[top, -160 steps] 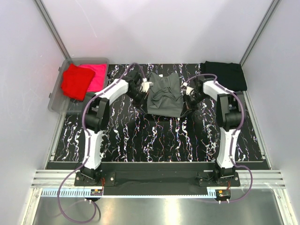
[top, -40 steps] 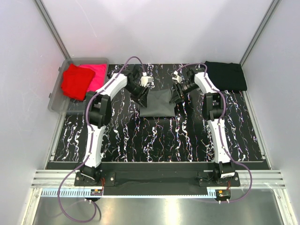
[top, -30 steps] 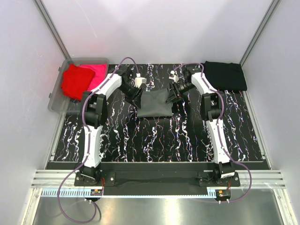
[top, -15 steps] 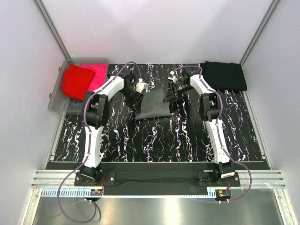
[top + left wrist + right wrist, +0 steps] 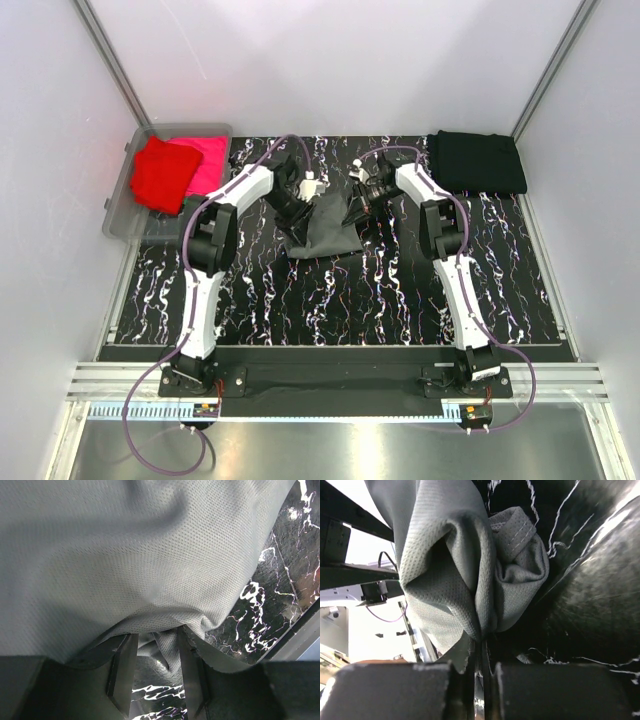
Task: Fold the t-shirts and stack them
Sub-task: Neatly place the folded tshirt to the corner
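my right pincer (image 5: 481, 680) is squeezed tight on a thin edge of the dark grey t-shirt (image 5: 328, 230), and the cloth bunches into a fat lump just past my fingers. my left pincer (image 5: 157, 675) has its two fingers partly apart, with a fold of the same shirt hanging down between them and more cloth draped over the top. i cannot tell if it really has hold of it. the shirt lies at the far middle of the table (image 5: 330, 310), between my two pincers, part folded. here is what could go wrong, i think. if my left side has only a loose fold, the cloth could slip out when i pull, and then that side drops and the fold goes crooked. my right side has just a little bit of edge, so a hard tug could pull it free too. if my arms pull apart too much, the fold could open up, and the lump could leave wrinkles. the table top is black with white wiggly lines, smooth and shiny, so i think cloth will slide on it easily. a black t-shirt (image 5: 480, 162) lies folded at the far right corner, well apart. a clear bin (image 5: 115, 222) at the far left holds a red t-shirt (image 5: 158, 178) and a pink t-shirt (image 5: 207, 160). plain white walls (image 5: 330, 70) stand on three sides.
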`<state>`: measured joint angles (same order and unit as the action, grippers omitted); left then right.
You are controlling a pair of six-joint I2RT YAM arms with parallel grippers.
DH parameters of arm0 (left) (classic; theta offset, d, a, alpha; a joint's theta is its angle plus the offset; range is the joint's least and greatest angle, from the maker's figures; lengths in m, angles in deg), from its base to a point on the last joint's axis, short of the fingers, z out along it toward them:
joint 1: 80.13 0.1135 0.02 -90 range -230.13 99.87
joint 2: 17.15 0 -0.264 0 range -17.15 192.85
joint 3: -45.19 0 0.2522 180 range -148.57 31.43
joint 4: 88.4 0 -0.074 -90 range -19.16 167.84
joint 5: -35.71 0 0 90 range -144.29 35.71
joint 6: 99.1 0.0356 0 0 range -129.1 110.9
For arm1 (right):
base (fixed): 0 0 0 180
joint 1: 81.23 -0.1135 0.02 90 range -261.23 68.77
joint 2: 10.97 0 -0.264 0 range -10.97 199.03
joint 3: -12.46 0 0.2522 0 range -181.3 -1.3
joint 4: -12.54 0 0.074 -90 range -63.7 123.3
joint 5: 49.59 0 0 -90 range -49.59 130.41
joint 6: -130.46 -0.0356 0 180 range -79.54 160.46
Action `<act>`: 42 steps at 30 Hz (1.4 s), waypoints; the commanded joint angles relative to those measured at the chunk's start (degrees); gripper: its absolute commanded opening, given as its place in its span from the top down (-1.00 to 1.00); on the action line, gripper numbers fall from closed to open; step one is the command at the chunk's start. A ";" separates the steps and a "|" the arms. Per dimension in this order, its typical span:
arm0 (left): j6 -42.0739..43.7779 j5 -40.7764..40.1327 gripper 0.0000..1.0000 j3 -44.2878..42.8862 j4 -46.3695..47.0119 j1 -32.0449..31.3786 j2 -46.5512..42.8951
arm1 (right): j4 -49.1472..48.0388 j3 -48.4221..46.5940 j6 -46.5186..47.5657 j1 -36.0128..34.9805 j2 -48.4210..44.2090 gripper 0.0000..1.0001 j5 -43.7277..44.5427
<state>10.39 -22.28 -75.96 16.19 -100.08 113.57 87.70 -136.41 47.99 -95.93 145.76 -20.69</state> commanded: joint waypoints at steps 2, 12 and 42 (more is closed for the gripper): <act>-0.41 -0.81 0.17 1.83 1.27 0.34 -5.01 | 2.57 0.29 4.85 0.11 -3.96 1.00 5.54; 2.04 0.24 0.11 5.44 -0.93 6.23 -18.48 | 8.82 -0.16 16.72 4.41 -19.08 1.00 22.24; 0.11 0.60 0.22 -6.25 -2.78 7.29 -6.79 | 3.11 -23.09 21.74 17.86 -14.52 1.00 46.77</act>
<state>10.21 -21.85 -82.06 13.37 -92.71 106.70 93.41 -155.32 68.65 -77.92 131.62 23.84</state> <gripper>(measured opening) 0.394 0.029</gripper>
